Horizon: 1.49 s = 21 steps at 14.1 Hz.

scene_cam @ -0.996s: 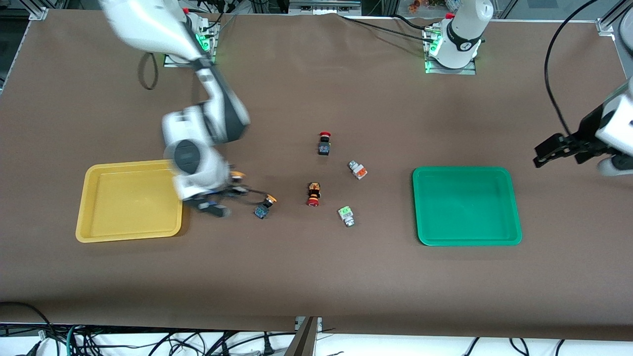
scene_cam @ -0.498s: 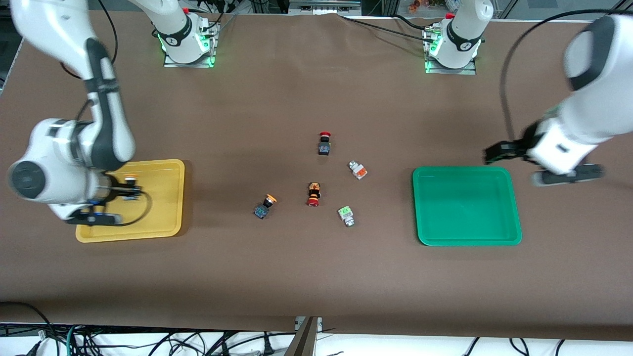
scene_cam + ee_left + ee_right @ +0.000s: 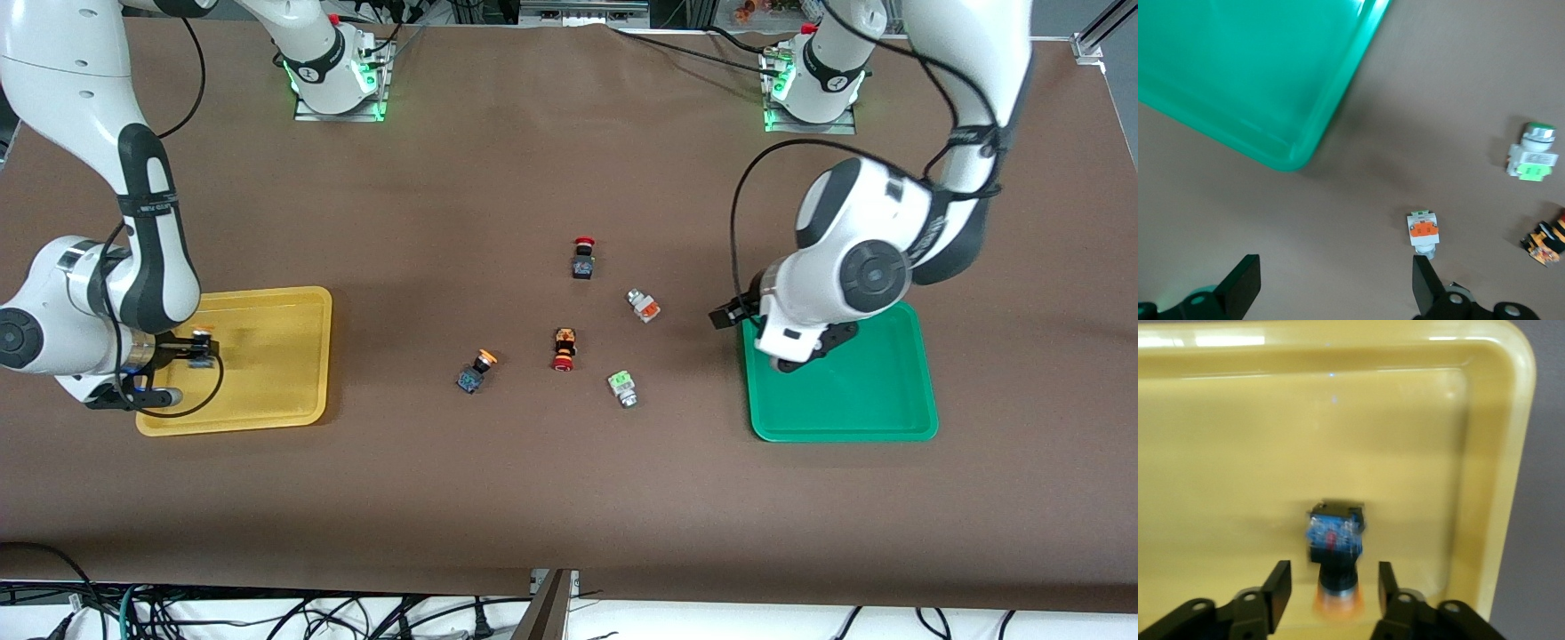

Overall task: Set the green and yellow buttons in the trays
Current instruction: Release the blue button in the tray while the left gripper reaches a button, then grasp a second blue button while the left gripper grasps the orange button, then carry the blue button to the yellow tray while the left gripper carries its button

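While right gripper [image 3: 1330, 593] hangs over yellow tray [image 3: 267, 418], jaws apart, yellow-capped button [image 3: 1333, 553] sits between them, looks released. Left gripper [image 3: 1331, 293], jaws wide, over table beside green tray [image 3: 1258, 87], near orange-marked button [image 3: 1423, 231]: small, rigid, light; pinch flat body sides.

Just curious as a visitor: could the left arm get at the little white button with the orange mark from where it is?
Probably yes: the left tool hangs open near the orange-marked white button, with only bare table between them.

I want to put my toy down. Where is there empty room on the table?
Bare cloth lies between the yellow tray and the yellow-capped button, and along the edge nearest the front camera. The middle is crowded with buttons, up to the green tray.
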Available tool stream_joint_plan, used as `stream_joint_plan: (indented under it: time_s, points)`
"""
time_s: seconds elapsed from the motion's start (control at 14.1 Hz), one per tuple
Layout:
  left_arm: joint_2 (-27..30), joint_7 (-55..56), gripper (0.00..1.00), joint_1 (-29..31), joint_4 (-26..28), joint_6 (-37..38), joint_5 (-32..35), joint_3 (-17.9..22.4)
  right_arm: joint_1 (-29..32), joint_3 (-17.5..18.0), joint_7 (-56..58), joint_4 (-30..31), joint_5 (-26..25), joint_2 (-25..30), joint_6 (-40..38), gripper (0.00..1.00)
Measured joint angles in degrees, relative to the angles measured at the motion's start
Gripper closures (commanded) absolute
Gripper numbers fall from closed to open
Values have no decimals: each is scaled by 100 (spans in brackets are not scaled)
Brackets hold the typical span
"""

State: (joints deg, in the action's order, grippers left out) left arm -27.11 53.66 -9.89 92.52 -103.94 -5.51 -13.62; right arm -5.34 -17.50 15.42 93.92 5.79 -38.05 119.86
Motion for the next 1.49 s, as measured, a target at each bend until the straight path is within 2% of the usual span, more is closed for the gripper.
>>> stream_joint_plan:
  time_s: [0.14,0.28,0.64,0.85,1.14,1.35,1.42,1.49]
  points:
    - [-118,434,0,-259,11,-165,-3,-7,-74,99,-32,-63,200,28,-25,1]
    - [-339,701,0,-456,74,-636,-3,-8,-289,247,-501,-165,341,111,-226,1]
    - [-1031,1028,0,-782,481,-2020,-3,-16,-1352,624,-3064,-337,400,230,-413,1]
    - [-1170,1157,0,-959,793,-2704,-3,-18,-1994,834,-4581,-455,550,128,41,1]
    - [-1186,1177,0,-1026,829,-2770,-3,-16,-2620,872,-5764,-542,562,-353,1171,1]
    - [-1196,1184,52,-1138,851,-2773,-3,-12,-2839,873,-6231,-680,563,-793,1888,1]
    - [-1203,1184,78,-1147,858,-2773,-3,-10,-2886,873,-6330,-755,564,-902,1937,7]
    - [-1221,1183,95,-1151,869,-2773,-3,-9,-2922,872,-6412,-812,564,-976,1947,37]
